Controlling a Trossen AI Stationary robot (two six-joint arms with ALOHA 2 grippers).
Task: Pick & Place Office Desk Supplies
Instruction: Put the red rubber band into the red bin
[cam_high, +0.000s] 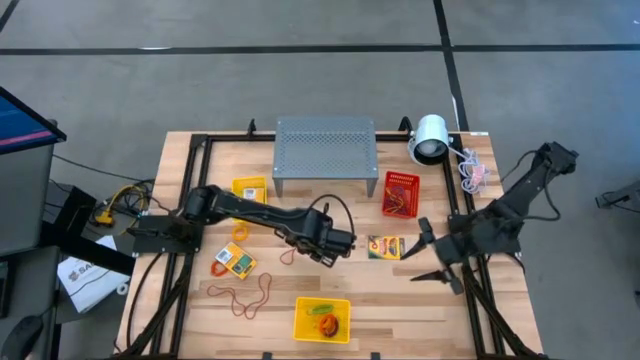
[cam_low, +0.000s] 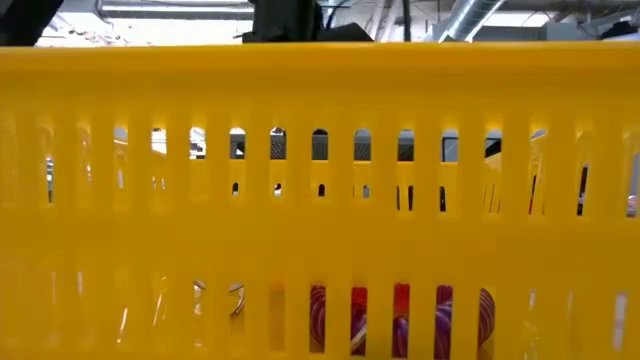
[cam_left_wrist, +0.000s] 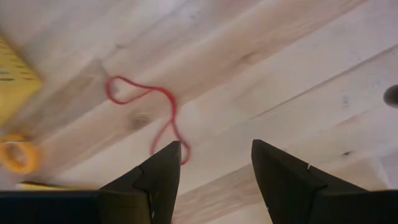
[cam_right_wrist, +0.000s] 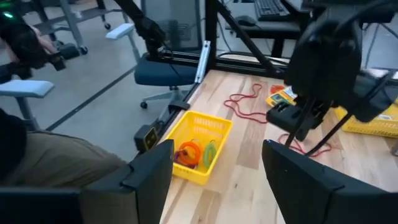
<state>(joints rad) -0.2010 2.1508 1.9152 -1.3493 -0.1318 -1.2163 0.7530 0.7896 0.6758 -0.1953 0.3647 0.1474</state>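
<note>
Near the middle of the table (cam_high: 440, 300), the left gripper (cam_high: 345, 243) hangs low over the wood with its jaws apart and nothing between them; a thin red rubber band (cam_left_wrist: 149, 109) lies flat on the table, some way below its fingertips (cam_left_wrist: 165, 165). The risk, I think, is the band itself: it is so thin and flat that the fingers may close above it and catch only air, or push it away along the wood. A crayon box (cam_high: 384, 247) lies just beside this gripper, so a wide approach could also knock it. The right gripper (cam_high: 432, 252) waits on the other side of that box, its jaws also open and empty. The yellow basket (cam_high: 321, 320), already with some bands inside, stands near the front edge, and a carried band could slip out on the way there.
</note>
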